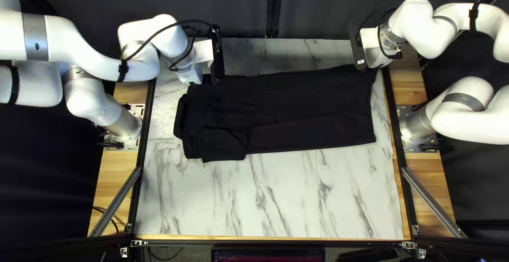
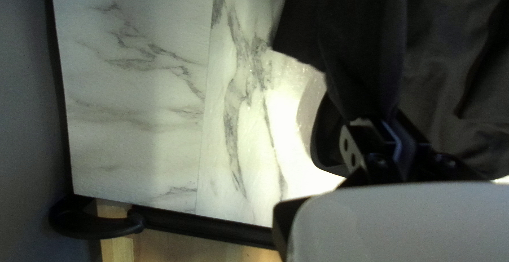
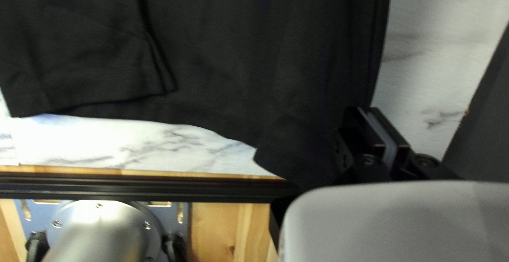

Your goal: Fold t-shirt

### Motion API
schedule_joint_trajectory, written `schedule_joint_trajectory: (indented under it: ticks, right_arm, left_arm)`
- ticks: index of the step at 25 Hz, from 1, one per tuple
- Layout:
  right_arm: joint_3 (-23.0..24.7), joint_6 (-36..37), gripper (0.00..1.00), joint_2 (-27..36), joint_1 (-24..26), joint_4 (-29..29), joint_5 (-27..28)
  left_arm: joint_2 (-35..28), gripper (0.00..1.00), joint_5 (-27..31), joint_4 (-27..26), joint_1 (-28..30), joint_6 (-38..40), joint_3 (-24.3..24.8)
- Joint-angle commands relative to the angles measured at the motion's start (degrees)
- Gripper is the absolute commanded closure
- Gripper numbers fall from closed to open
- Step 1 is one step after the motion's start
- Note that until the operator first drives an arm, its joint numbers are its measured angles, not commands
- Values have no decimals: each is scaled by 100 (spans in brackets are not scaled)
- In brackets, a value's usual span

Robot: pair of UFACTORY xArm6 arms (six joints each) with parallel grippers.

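Observation:
The black t-shirt lies across the upper middle of the table, longer sideways, with a smaller folded flap at its left end. My left gripper is at its far left corner in the top left view. In the left wrist view, the fingers of my left gripper are pressed together on raised cloth. At the far right corner is my right gripper, its fingertips hidden in the top left view. The right wrist view shows my right gripper closed on the edge of the t-shirt.
Marbled tabletop shows on the near side of the cloth, with a narrower strip beyond it. Dark rails edge the table at both sides. A dark curtain hangs behind the far edge, close to both grippers.

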State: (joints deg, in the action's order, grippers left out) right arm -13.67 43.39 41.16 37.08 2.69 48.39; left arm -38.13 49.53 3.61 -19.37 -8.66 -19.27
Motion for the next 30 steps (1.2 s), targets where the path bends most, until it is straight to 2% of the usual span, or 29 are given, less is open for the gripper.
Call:
schedule_joint_trajectory:
  ticks: [1, 8, 17, 30]
  right_arm:
    - [176, -568, 100, 161, -553, 103, -14]
    - [469, -1187, 100, 295, -1196, 187, -76]
    - [915, -1550, 100, 638, -1546, 163, -56]
    - [1052, -1326, 100, -433, -1505, -106, -1070]
  left_arm:
    - [-146, 98, 12, 47, 137, 184, 195]
    - [-7, 98, -170, 54, 104, 169, 463]
    - [437, 97, -510, 38, 402, 292, 429]
    - [549, 97, -652, 13, 593, 437, 597]
